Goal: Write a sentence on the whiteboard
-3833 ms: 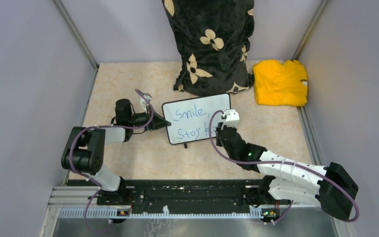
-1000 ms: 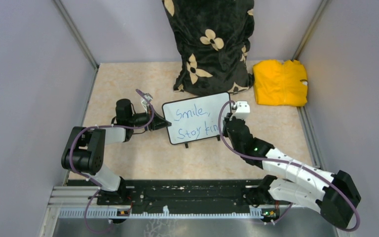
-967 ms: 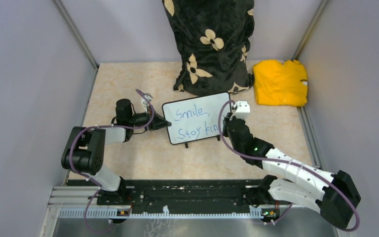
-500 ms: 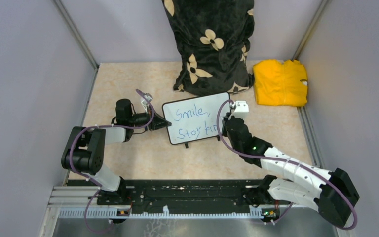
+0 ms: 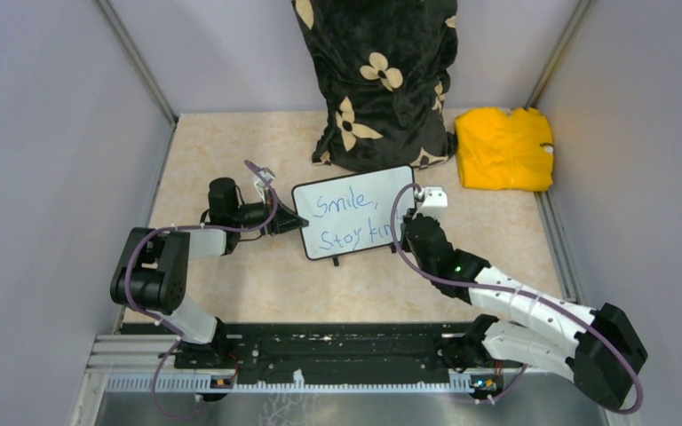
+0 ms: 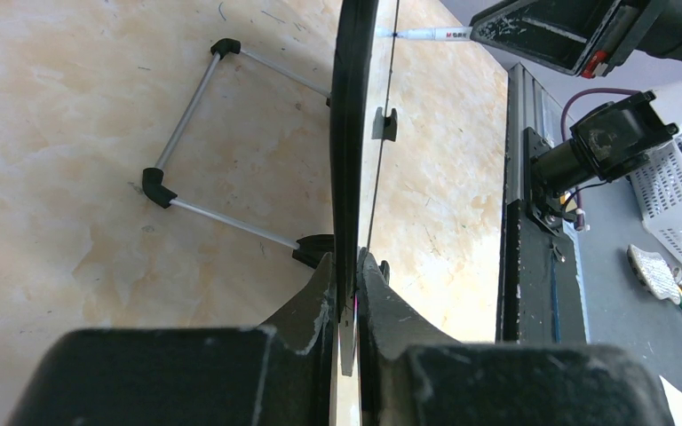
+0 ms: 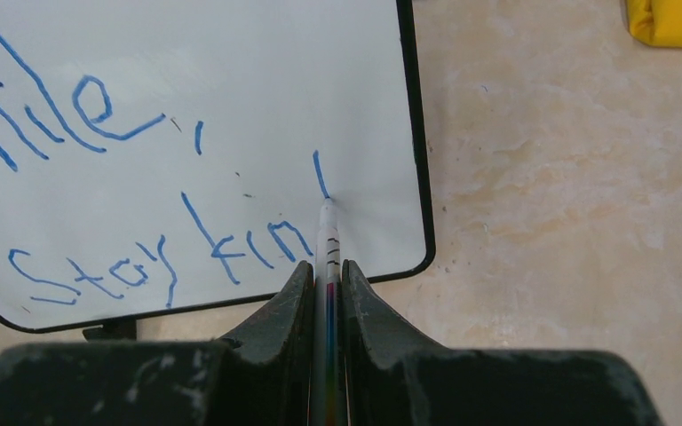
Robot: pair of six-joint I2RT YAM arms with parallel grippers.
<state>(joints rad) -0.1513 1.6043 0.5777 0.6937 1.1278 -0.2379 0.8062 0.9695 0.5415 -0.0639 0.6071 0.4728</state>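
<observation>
The whiteboard (image 5: 346, 191) stands tilted mid-table with blue text (image 5: 344, 206) reading "Smile," and below it "Stay kin". My left gripper (image 5: 286, 222) is shut on the board's left edge; the left wrist view shows the board edge-on (image 6: 352, 133) between the jaws (image 6: 347, 266). My right gripper (image 5: 406, 232) is shut on a white marker (image 7: 328, 240). Its tip touches the board (image 7: 257, 80) at the bottom of a short fresh blue stroke (image 7: 320, 174) just right of "kin". The marker also shows in the left wrist view (image 6: 426, 34).
A black cushion with cream flowers (image 5: 380, 80) stands right behind the board. A yellow cloth (image 5: 504, 147) lies at the back right. The board's wire stand (image 6: 204, 142) rests on the beige tabletop (image 5: 257, 275). Grey walls enclose the table.
"Stay k" has grown to "Stay kin". My right gripper moved right along the second line and has drawn a short downward stroke after "kin". The left gripper has not moved.
</observation>
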